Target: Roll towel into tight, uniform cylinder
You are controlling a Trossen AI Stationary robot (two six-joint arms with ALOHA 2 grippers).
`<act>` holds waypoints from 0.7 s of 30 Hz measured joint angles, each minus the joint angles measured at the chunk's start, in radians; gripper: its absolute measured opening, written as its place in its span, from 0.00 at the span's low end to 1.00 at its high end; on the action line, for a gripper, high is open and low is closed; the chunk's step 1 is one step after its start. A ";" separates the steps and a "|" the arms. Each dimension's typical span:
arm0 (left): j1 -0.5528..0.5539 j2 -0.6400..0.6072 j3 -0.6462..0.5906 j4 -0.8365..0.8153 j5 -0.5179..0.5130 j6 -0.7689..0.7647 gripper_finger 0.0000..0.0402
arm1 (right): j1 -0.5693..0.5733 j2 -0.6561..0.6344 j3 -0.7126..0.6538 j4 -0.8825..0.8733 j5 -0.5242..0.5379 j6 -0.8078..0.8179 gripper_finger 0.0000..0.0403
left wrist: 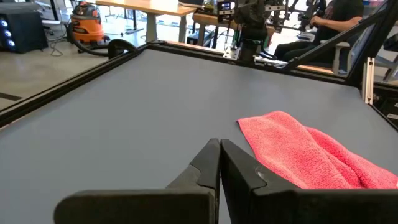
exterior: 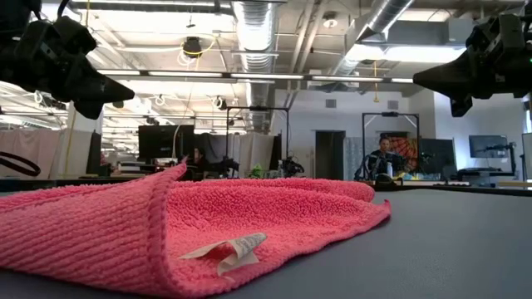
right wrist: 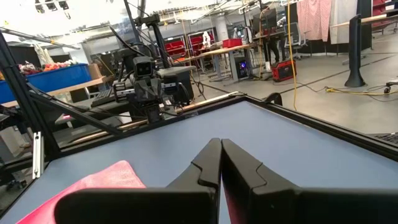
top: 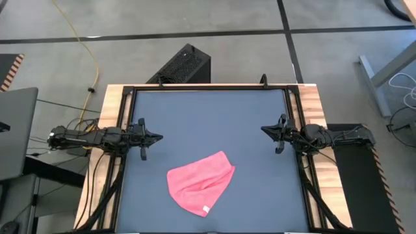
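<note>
The pink-red towel (top: 200, 183) lies loosely folded and crumpled on the dark tabletop near its near edge, a small white tag (top: 206, 209) at its near edge. It also shows in the low view (exterior: 166, 224), the left wrist view (left wrist: 311, 152) and the right wrist view (right wrist: 87, 186). My left gripper (top: 158, 137) is shut and empty above the table's left side, left of and beyond the towel. My right gripper (top: 263, 130) is shut and empty above the table's right side.
A raised black frame (top: 208, 88) with wooden side boards (top: 110, 104) borders the dark tabletop (top: 208, 123). Beyond the far edge a black box (top: 182, 65) stands on the floor. People and desks show in the room behind.
</note>
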 joint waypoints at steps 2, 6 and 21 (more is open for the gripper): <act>0.000 0.000 0.000 0.000 0.000 0.000 0.00 | 0.000 0.000 0.000 0.000 0.000 0.000 0.10; 0.000 0.000 0.000 0.000 0.000 0.000 0.00 | 0.000 0.000 0.000 0.000 0.000 0.000 0.10; 0.000 0.000 -0.002 0.009 -0.008 0.155 0.00 | 0.000 0.000 0.000 0.000 0.000 0.000 0.10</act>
